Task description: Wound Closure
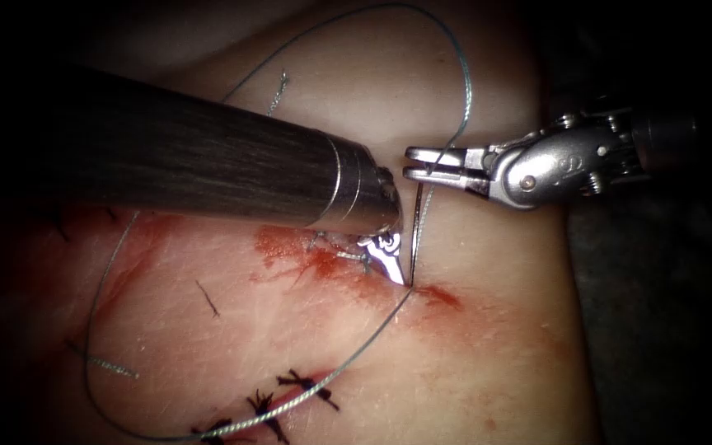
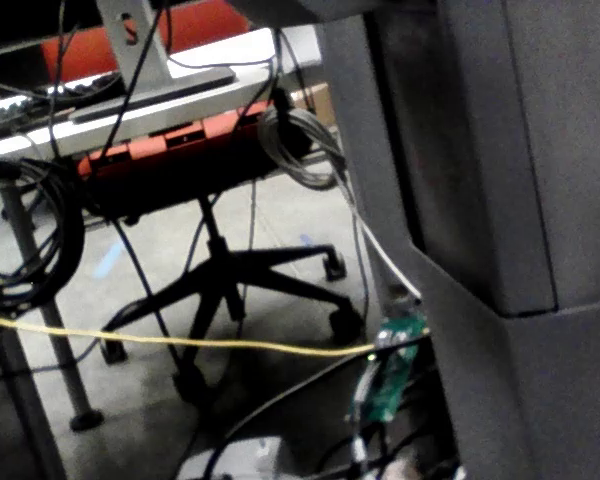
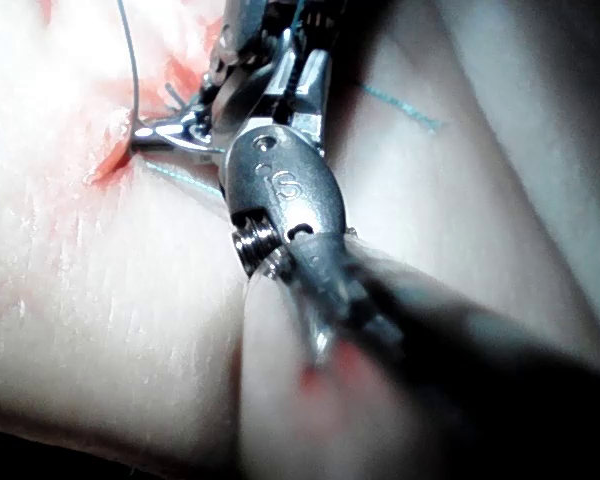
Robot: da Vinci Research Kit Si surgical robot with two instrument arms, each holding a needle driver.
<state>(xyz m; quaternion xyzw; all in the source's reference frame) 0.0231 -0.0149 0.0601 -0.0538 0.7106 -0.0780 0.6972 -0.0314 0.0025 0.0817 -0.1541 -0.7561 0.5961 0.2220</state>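
Left tool (image 1: pixel 389 255) near me, jaws pinching the needle (image 1: pixel 413 239) just above its point, which enters the tissue (image 1: pixel 488 346) at the cut. Beyond, my right tool (image 1: pixel 422 167) has jaws slightly apart, thread (image 1: pixel 465 91) looping behind; I can't tell if it's gripped.

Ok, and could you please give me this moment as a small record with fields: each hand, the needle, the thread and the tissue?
left hand: low at the tissue, beside the needle's entry point; what it holds cannot be told
right hand: above the tissue, jaws slightly apart at the needle near its thread end
needle: nearly upright, lower end in the tissue
thread: arcs up from the needle, wide loop lying on the tissue
tissue: red fluid near the needle; dark stitches in front
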